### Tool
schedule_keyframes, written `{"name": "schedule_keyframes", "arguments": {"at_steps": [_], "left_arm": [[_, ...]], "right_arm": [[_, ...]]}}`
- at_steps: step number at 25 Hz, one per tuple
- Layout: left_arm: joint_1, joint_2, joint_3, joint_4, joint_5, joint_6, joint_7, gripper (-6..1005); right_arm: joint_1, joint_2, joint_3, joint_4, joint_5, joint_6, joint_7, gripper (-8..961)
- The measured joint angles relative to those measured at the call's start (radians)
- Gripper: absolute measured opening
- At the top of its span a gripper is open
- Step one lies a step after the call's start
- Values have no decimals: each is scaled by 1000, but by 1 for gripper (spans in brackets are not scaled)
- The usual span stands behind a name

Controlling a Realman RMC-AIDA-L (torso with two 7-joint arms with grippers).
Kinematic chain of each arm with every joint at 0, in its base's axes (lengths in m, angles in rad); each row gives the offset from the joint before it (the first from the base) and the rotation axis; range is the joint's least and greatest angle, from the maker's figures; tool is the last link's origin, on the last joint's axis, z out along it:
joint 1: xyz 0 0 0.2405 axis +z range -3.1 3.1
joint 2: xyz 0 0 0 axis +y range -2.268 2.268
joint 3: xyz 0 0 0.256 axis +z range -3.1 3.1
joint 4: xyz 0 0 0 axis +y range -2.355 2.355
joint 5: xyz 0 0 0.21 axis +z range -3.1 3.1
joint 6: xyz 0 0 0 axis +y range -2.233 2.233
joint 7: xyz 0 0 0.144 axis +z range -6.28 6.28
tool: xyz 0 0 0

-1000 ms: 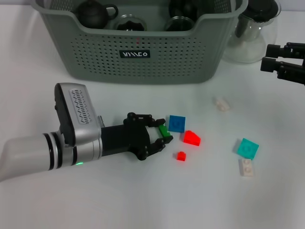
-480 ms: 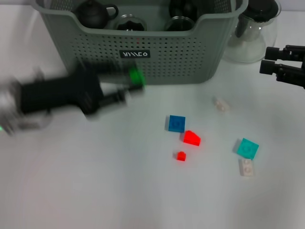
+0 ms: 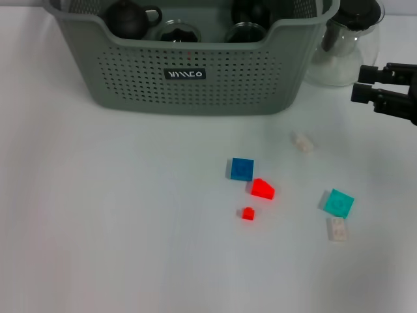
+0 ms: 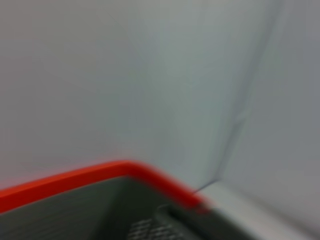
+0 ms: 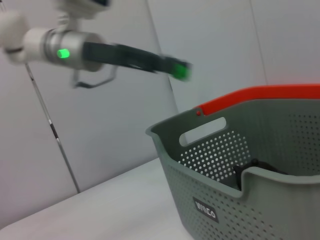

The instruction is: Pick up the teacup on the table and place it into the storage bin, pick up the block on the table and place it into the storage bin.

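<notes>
Left claw (image 5: 175, 67) up high, clenched on green block (image 5: 182, 71), storage bin (image 5: 210, 165) lower, just ahead; right claw (image 3: 362, 83) parked, released

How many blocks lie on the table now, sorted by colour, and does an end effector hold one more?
Blue: 1, the blue block
Red: 2, the large red block and the small red block
Teal: 1, the teal block
White: 2, the white block and the pale block
Green: 1, the green block, held in the left end effector, off the table
Total: 7, with 6 on the table
</notes>
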Motion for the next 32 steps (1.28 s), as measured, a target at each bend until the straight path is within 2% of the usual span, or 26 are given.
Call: {"name": "schedule_keyframes", "arguments": {"at_steps": [2, 4, 6, 11, 14, 19, 23, 25, 27, 30, 32], "left_arm": [[-62, 12, 39, -40, 124, -92, -57, 466], [-106, 8, 77, -95, 220, -190, -78, 471], [-141, -8, 123, -150, 300, -290, -91, 477], [-176, -48, 251, -234, 431, -484, -154, 492], [-187, -61, 287, -234, 490, -525, -227, 501], [-184, -64, 281, -194, 506, -512, -276, 516], [-121, -79, 233, -71, 410, -453, -261, 528], [-55, -87, 203, 29, 298, -402, -235, 534], [12, -89, 171, 107, 176, -342, -200, 591], [113, -103, 62, 166, -41, -175, -79, 676], [179, -117, -63, 157, -184, -7, 63, 703]], "right_arm": [[7, 6, -5, -1, -1, 0, 0, 490], [13, 10, -8, -4, -2, 1, 0, 490], [16, 11, -9, -4, -2, 2, 2, 490], [20, 11, -9, -1, -3, 6, 3, 489], [22, 11, -9, -1, -3, 6, 4, 489], [21, 11, -9, 0, -3, 6, 4, 490], [21, 11, -9, 0, -3, 6, 4, 490], [22, 11, -9, 0, -3, 6, 5, 490], [22, 11, -9, 0, -3, 6, 5, 489], [22, 11, -9, 0, -3, 6, 5, 489], [22, 11, -9, 0, -3, 6, 5, 489]]}}
